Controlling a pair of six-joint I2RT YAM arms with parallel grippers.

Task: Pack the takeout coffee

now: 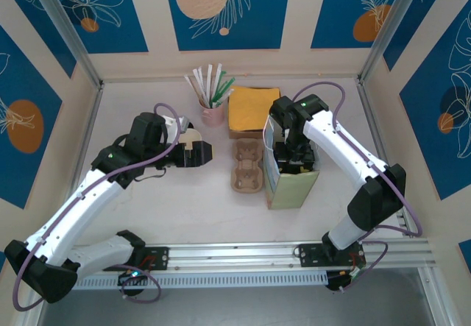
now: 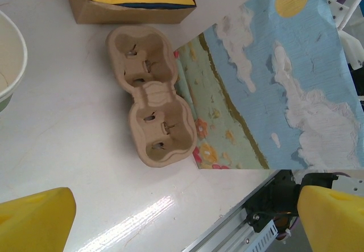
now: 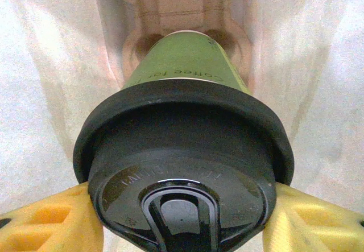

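Note:
The takeout coffee [image 3: 185,73], an olive-green cup with a black lid [image 3: 182,166], is inside the paper bag [image 1: 292,186]. My right gripper [image 3: 182,218] is shut on it, its yellow fingers [image 3: 48,220] pressing the lid from both sides. The cup's base points into a well of a cardboard carrier [image 3: 182,7] at the bottom of the bag. In the top view the right gripper [image 1: 296,157] reaches down into the bag's mouth. My left gripper [image 1: 202,151] hovers open over the table left of an empty cup carrier [image 1: 248,165], nothing between its fingers [image 2: 34,220].
A second, empty cardboard carrier [image 2: 151,95] lies beside the bag's printed side [image 2: 273,81]. A box of yellow napkins [image 1: 254,109] and a pink cup of straws [image 1: 213,111] stand at the back. A lidless cup with a white inside [image 2: 8,53] is near the left gripper.

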